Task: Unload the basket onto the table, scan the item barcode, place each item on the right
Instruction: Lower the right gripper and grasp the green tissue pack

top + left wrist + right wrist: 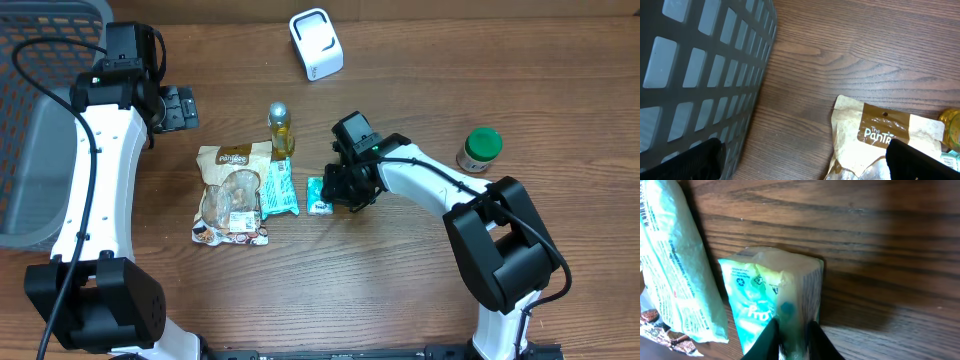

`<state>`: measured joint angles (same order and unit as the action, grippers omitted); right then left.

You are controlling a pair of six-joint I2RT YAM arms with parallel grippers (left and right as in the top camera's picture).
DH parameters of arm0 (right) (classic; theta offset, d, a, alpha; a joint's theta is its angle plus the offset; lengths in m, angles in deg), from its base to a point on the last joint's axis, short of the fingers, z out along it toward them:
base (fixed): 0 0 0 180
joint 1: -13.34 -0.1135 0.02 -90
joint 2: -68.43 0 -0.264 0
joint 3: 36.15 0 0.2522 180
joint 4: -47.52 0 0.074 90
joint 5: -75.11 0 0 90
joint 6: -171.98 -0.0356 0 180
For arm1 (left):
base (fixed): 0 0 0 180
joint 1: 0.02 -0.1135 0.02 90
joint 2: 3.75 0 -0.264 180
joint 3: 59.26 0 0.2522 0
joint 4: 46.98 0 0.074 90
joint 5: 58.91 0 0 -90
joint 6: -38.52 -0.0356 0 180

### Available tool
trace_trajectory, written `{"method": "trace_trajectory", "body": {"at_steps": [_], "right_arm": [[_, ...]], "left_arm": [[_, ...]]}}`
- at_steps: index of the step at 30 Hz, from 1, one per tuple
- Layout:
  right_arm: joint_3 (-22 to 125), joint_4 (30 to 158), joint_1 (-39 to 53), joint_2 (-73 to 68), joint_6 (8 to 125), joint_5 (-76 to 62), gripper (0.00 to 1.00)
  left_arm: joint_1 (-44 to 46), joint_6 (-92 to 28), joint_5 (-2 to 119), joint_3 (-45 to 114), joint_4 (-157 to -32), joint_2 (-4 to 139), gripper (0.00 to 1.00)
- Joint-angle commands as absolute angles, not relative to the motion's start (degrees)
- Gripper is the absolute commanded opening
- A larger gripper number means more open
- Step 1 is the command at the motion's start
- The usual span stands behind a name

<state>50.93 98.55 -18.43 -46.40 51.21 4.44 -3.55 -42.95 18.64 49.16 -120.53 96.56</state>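
**R. gripper pinched on small pouch; L. gripper idle, spread wide**

Ref. landmark: brown snack bag (233, 195), lying flat on wooden table (420, 290).

Count: 1 snack bag, 1 long teal packet (280, 189), 1 small teal pouch (319, 195), 1 oil bottle (281, 131), 1 green-lidded jar (480, 150), 1 white scanner (316, 44), 1 grey basket (35, 130). 2 arms.

Task item: the small teal pouch sits on the table, right of the bag, just past the long packet. The packet lies alongside the bag's right edge, touching it.

R. gripper (791, 342): fingers drawn together, pinching the pouch's near end. Whether the pouch is off the table: it is not.

L. gripper (178, 107): fingers fully apart, nothing between them. Sits beyond the bag's upper-left corner, next to the basket.

Others: bottle at the bag's upper-right corner. Scanner well apart, far side of the bag and to its right. Jar far right of the bag. Basket left of the bag, at the table edge.
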Motion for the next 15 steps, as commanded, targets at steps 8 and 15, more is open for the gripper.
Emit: {"method": "trace_trajectory", "body": {"at_steps": [8, 15], "right_arm": [[51.14, 101.22, -17.56, -43.43, 51.17, 1.86, 0.04], [51.52, 103.23, -17.12, -36.65, 54.23, -5.55, 0.04]], "left_arm": [[-4.1, -43.78, 18.7, 50.38, -120.45, 95.88, 0.99], [-4.1, -43.78, 18.7, 50.38, -120.45, 95.88, 1.0]]}}
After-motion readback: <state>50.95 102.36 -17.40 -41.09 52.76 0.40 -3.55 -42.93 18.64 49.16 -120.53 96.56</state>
